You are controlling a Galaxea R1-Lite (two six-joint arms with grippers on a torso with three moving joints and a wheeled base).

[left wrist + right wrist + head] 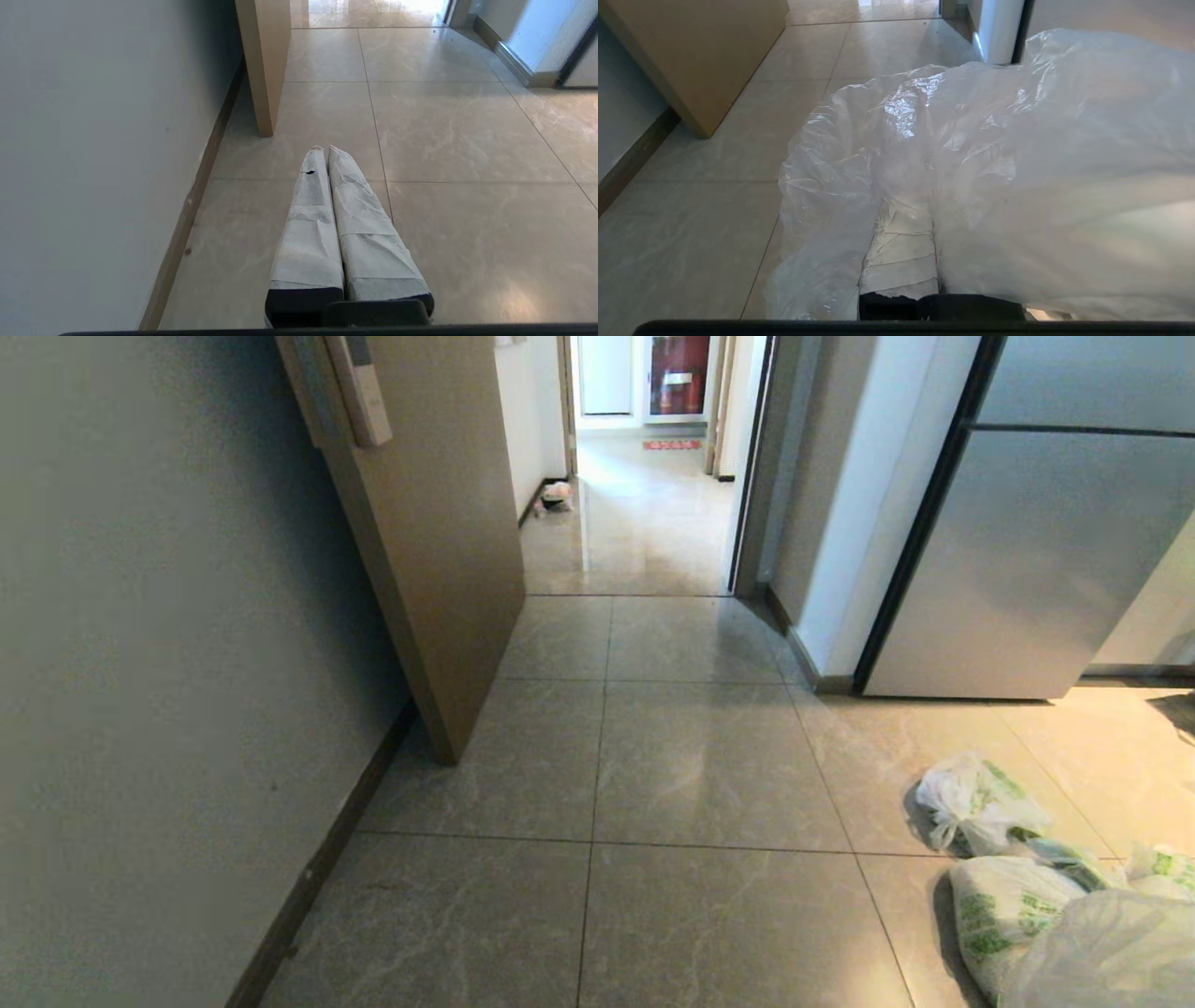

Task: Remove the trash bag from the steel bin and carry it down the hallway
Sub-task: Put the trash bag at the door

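Already we have the trash bag (971,154) pinched in our right tool (906,219), with the hallway (644,523) ahead left to cover.

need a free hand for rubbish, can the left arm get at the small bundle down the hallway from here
Probably not from here. The small bundle lies far down the hallway past the open door, while the left gripper hangs shut and empty.
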